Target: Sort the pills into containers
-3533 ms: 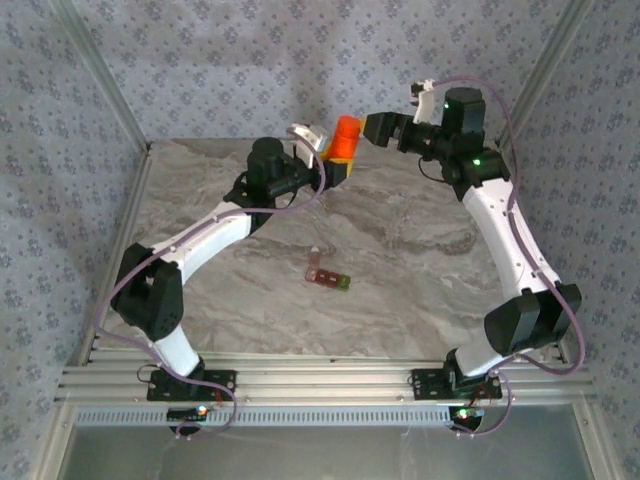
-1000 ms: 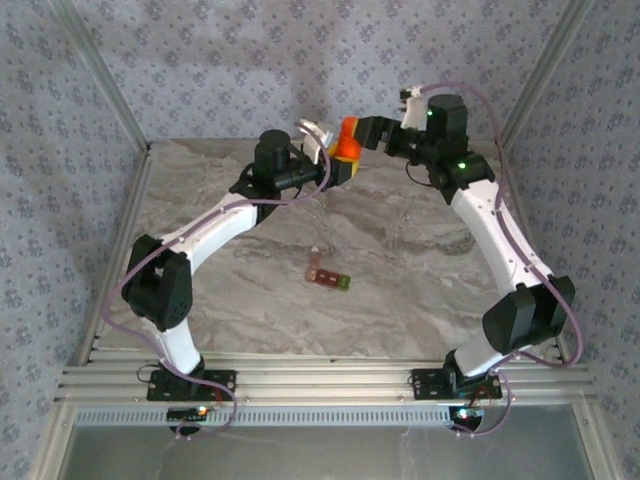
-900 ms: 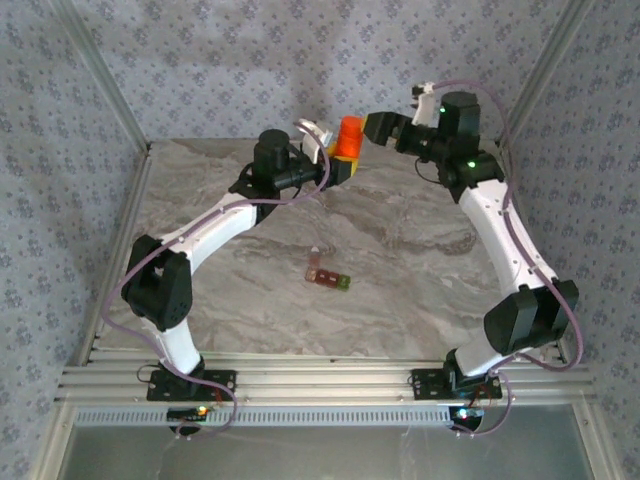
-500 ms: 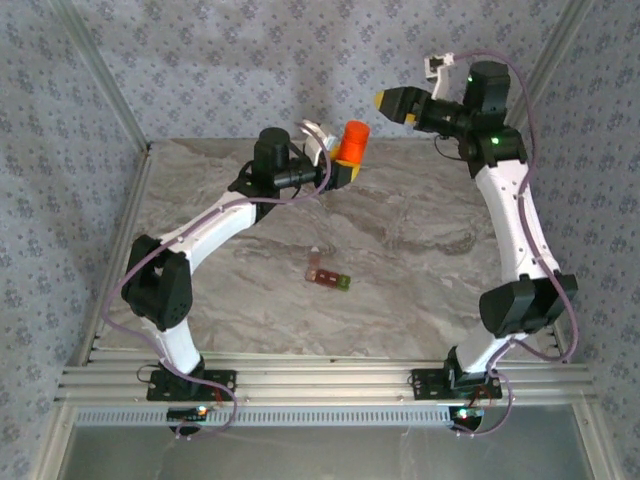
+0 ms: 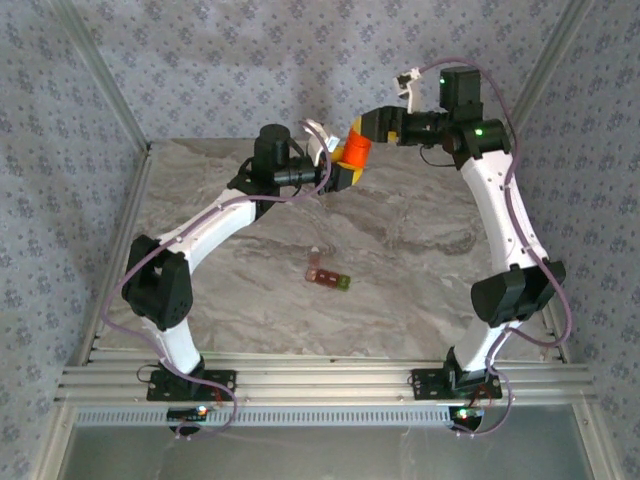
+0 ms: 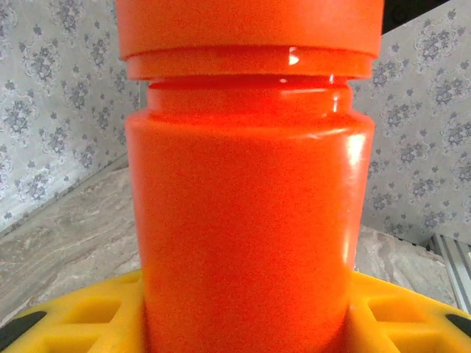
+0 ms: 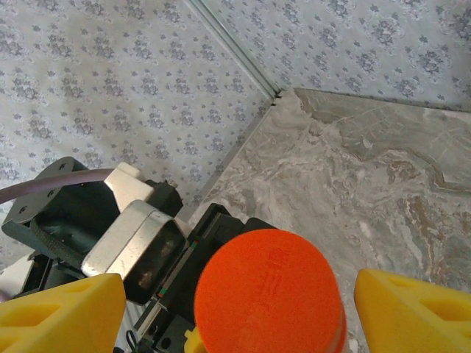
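Left gripper [image 5: 340,174]: jaws clamped on the lower body of the orange plastic pill bottle [image 5: 351,154]. In the left wrist view the yellow foam fingers [image 6: 401,316] sit on both sides of the bottle's base. The bottle is upright in that frame and its orange cap [image 6: 250,29] is on.

Bottle position: over the far middle of the grey marble-patterned table [image 5: 420,260], close to the far wall. In the top view it leans, with the cap toward the far right. Its base is well clear of the table.

Right gripper [image 5: 368,128]: at the cap end of the bottle, reaching in from the right. Jaws are wide. In the right wrist view the round orange cap [image 7: 268,294] lies between the two yellow fingertips [image 7: 59,312], with a clear gap on each side. No contact is visible.

Containers [image 5: 328,275]: a small flat strip of joined compartments, dark red-brown with a green end on the right. It lies flat on the table near the centre, well apart from both grippers and nearer than the bottle. The compartment contents are too small to make out.
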`<control>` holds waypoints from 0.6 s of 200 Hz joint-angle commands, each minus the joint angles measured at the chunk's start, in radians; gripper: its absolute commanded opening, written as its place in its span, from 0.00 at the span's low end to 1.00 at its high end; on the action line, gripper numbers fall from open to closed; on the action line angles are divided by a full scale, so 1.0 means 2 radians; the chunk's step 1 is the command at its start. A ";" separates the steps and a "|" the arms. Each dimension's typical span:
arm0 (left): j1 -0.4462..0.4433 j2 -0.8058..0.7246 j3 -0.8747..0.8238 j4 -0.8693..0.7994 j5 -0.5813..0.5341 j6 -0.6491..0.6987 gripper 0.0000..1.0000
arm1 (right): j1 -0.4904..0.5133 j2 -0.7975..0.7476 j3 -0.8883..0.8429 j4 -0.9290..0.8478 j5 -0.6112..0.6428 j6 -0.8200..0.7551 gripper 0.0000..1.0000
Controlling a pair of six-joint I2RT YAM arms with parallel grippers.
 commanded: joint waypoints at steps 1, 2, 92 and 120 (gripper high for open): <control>-0.001 -0.007 0.019 0.006 0.016 0.003 0.00 | 0.007 0.007 0.019 -0.024 -0.006 -0.022 0.81; -0.002 -0.007 0.019 0.006 0.016 0.003 0.00 | 0.007 0.007 0.019 -0.024 -0.006 -0.022 0.81; -0.003 -0.010 0.022 0.001 0.015 0.004 0.00 | 0.018 0.015 0.026 -0.044 0.015 -0.035 0.72; -0.003 -0.010 0.023 -0.001 0.015 0.005 0.00 | 0.017 0.016 0.026 -0.041 0.019 -0.031 0.62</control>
